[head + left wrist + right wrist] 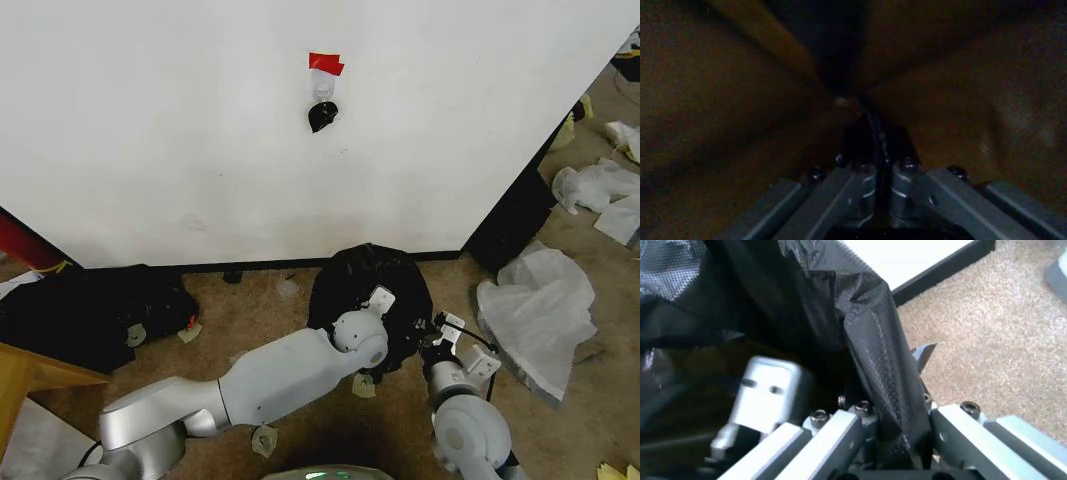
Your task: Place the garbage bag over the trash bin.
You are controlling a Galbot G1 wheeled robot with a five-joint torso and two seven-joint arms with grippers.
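At the near side of the garbage bag [368, 290], both my grippers work its mouth.

Nearest me, my right gripper [897, 440] has its fingers clamped on a fold of the black film at the bag's near-right edge. My left gripper [870, 165] reaches down inside the bag, pinching a dark strand of film. Beyond them the bag covers the trash bin by the wall [200, 150]. I judge I should spread evenly, keeping both grips firm.

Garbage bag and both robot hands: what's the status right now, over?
Right gripper shut on black garbage bag edge. Left gripper down inside the bag, pinching its film. Bag covers the bin by the wall. Nothing in the way.
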